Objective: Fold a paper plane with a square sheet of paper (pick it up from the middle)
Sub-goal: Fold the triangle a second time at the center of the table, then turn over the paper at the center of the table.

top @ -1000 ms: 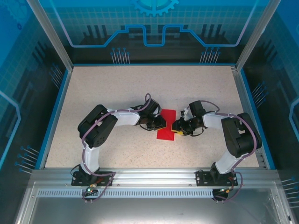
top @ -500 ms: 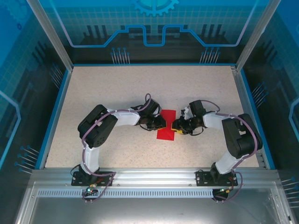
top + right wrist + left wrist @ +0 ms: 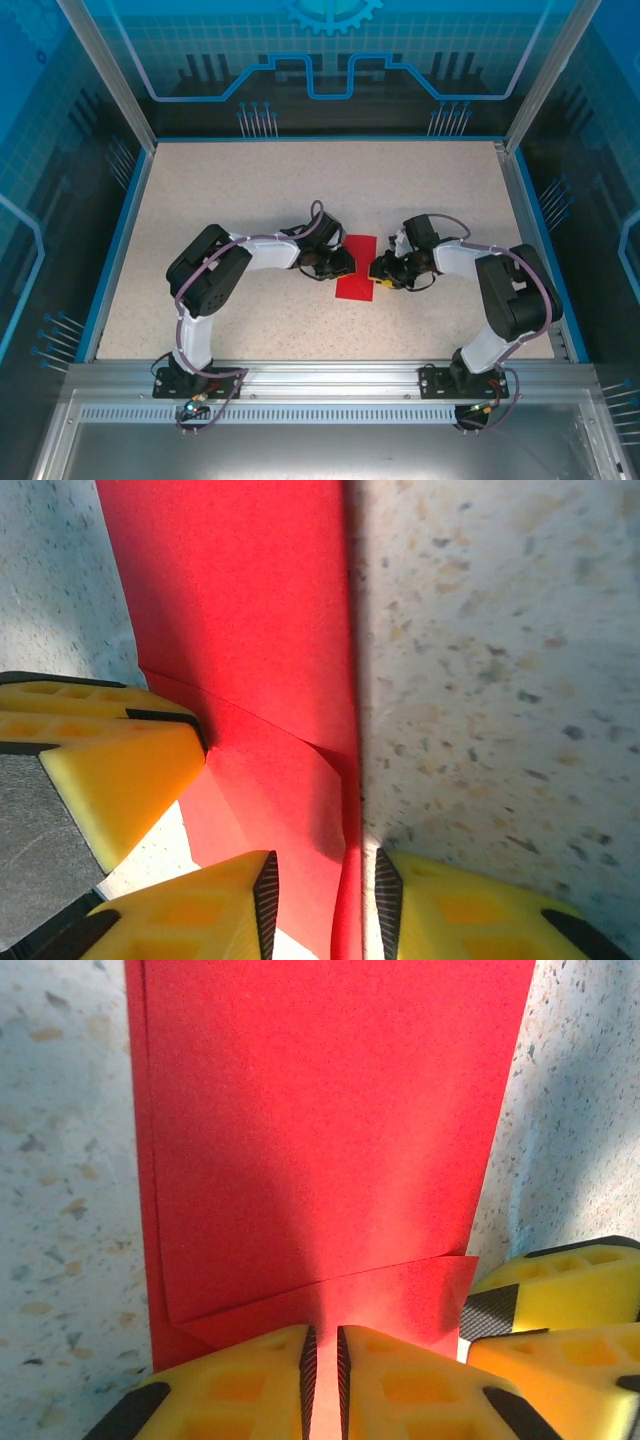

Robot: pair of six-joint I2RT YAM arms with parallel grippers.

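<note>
The square sheet of paper [image 3: 358,258] lies on the table as a narrow red strip, folded over on itself, between the two arms. My left gripper [image 3: 343,264] stands at its left edge. In the left wrist view its jaws [image 3: 323,1360] are nearly together, and the red paper [image 3: 320,1130] tents up into the thin slit between the pads. A slanted flap runs across just ahead of them. My right gripper [image 3: 377,271] is at the right edge. Its jaws [image 3: 325,890] stand apart astride the paper's raised folded edge [image 3: 250,610].
Speckled beige table [image 3: 250,190] spreads all round, bounded by a blue rim and glass walls. The right gripper's yellow fingers [image 3: 560,1295] show close beside the left's, and the left's fingers [image 3: 110,755] show in the right wrist view. A metal rail [image 3: 320,375] runs along the front.
The right gripper has edged slightly towards the far side along the paper's right edge. The left gripper and the paper have stayed put.
</note>
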